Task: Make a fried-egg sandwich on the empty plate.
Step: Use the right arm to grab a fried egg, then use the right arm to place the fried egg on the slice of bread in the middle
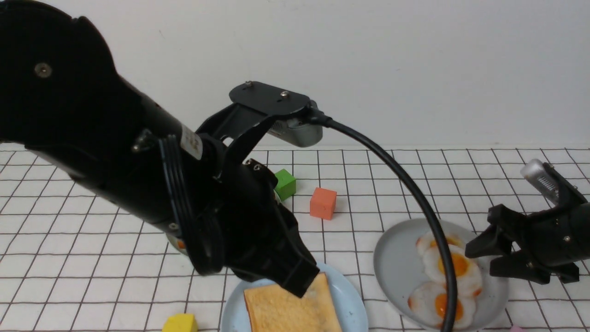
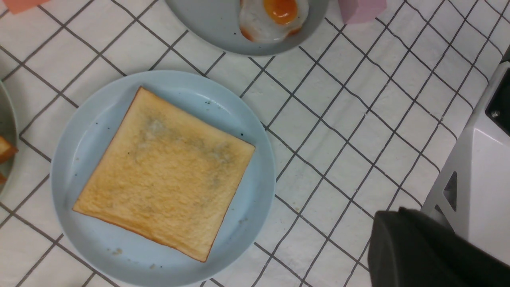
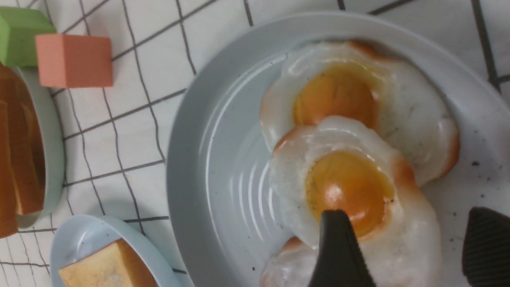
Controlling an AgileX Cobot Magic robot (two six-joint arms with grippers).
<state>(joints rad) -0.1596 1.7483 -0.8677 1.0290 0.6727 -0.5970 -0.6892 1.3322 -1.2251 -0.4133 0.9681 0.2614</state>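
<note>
The pale blue plate (image 1: 355, 306) (image 2: 255, 199) holds one golden toast slice (image 1: 290, 309) (image 2: 165, 173), lying flat. No stacked fried-egg sandwich is in view. My left gripper (image 1: 299, 286) (image 2: 386, 223) is shut and holds nothing, its tip high above the table. Three fried eggs overlap on the grey plate (image 1: 396, 267) (image 3: 207, 159). My right gripper (image 1: 479, 260) (image 3: 406, 213) is open over them, its fingers on either side of the white of the middle egg (image 1: 454, 265) (image 3: 350, 187). Whether it touches the egg I cannot tell.
A green cube (image 1: 285, 183) (image 3: 22, 36) and an orange cube (image 1: 322, 203) (image 3: 73, 59) stand behind the plates. A yellow block (image 1: 179, 323) lies at the front edge. A toast pile (image 3: 20, 159) sits on a pale green plate (image 3: 53, 159). The left arm's cable (image 1: 415, 193) crosses the grey plate.
</note>
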